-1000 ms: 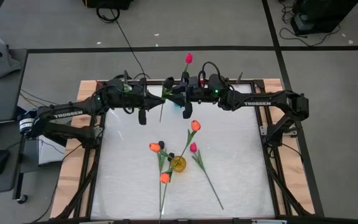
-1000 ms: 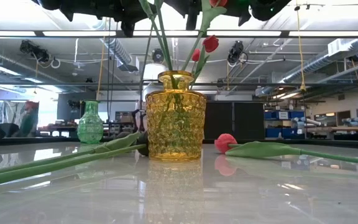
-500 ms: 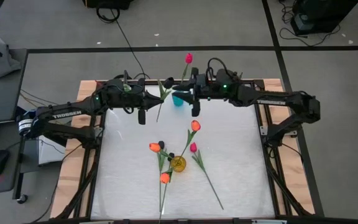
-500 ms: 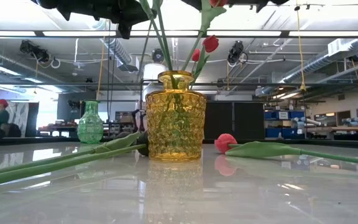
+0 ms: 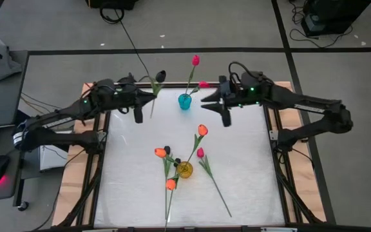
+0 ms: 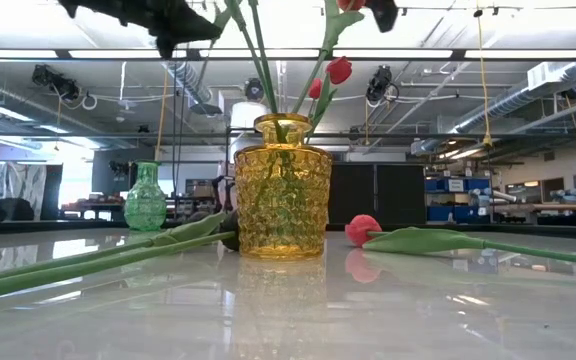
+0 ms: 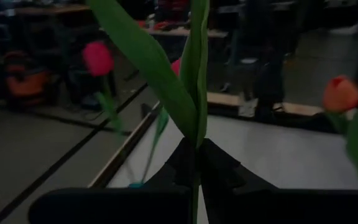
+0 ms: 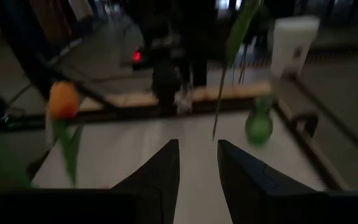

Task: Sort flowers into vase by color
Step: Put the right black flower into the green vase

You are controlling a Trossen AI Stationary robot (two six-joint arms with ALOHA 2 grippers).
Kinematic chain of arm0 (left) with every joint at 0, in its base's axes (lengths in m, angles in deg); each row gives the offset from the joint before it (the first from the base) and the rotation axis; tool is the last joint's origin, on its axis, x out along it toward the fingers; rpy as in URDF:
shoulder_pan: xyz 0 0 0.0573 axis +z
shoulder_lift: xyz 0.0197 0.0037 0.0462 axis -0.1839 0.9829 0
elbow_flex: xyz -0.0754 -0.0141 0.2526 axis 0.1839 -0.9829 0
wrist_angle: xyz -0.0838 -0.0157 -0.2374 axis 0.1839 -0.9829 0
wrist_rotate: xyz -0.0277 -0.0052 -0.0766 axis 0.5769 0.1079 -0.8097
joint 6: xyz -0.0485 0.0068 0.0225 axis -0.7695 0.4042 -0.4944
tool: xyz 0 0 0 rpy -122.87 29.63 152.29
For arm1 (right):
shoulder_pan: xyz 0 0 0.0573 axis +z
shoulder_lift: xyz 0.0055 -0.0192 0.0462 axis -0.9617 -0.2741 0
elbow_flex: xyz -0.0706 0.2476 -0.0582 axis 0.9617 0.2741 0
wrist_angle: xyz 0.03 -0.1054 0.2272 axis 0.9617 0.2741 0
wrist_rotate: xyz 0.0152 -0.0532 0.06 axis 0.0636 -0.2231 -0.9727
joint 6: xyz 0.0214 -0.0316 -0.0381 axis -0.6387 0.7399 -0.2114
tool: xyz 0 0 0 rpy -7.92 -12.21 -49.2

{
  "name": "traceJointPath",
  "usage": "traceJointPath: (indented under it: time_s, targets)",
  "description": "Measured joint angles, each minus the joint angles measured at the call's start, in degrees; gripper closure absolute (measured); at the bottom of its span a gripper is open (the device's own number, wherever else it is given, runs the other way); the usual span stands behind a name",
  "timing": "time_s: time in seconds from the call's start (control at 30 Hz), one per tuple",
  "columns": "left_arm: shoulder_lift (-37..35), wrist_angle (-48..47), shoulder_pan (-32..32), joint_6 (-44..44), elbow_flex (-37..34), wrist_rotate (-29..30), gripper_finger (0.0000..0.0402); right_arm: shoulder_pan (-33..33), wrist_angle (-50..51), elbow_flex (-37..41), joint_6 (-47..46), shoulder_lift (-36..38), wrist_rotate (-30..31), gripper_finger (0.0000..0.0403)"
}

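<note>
My left gripper (image 5: pixel 148 98) is at the far left of the table, shut on a black-budded tulip (image 5: pixel 161 75). My right gripper (image 5: pixel 204 100) stands open and holds nothing, right of the small teal vase (image 5: pixel 184 101). That vase holds a tall pink tulip (image 5: pixel 195 60), with a second pink bud (image 5: pixel 203 84) beside it. At mid-table the yellow vase (image 6: pixel 283 185) holds orange tulips (image 5: pixel 202 130). One pink tulip (image 5: pixel 200 153) lies flat on the table right of it, and a long green stem (image 6: pixel 88 262) lies to its left. My left gripper pinches the black tulip's green stem (image 7: pixel 194 146) between its two fingers, just below the leaves. The fingers reach in about level from the table's left and lie across the stem. The flower is lifted clear, bud up and leaning toward the far edge, with its lower stem (image 5: pixel 151 113) hanging below.
The white table (image 5: pixel 250 187) has a wooden rim and a dark frame. Open surface lies along its near, left and right parts. Cables and floor lie beyond the far edge, and a mouse and desk stand off to the left.
My right gripper has drawn back from the teal vase toward the table's right edge, its fingers empty. A second pink bud now shows by the vase. My left gripper has carried the black tulip toward the table's left, still lifted.
</note>
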Motion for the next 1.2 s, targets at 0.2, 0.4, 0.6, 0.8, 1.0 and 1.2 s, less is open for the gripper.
traceJointPath:
  time_s: [0.2,0.4,0.6,0.8,1.0,1.2]
  targets:
    - [-4.7,-7.0,1.6,1.9,0.0,6.5,0.0386,1.9,13.1,0.0,-1.4,4.1,-0.1,0.0285]
    - [-8.4,-7.3,3.1,3.5,0.0,12.2,0.0386,4.5,18.3,0.0,-3.2,5.0,-0.2,0.0285]
    - [-11.0,-7.4,4.8,5.5,0.0,18.0,0.0386,6.7,18.2,2.6,-3.7,4.9,0.3,0.0285]
    - [-12.3,-5.9,6.6,8.8,0.0,21.7,0.0386,7.3,17.1,6.3,-7.0,4.9,0.5,0.0285]
    - [-12.8,-4.6,9.0,9.9,0.0,23.5,0.0386,7.3,13.9,10.2,-7.8,4.9,0.3,0.0285]
    - [-12.8,-0.9,11.8,12.2,0.0,25.0,0.0386,7.3,9.7,14.3,-10.2,4.9,0.3,0.0285]
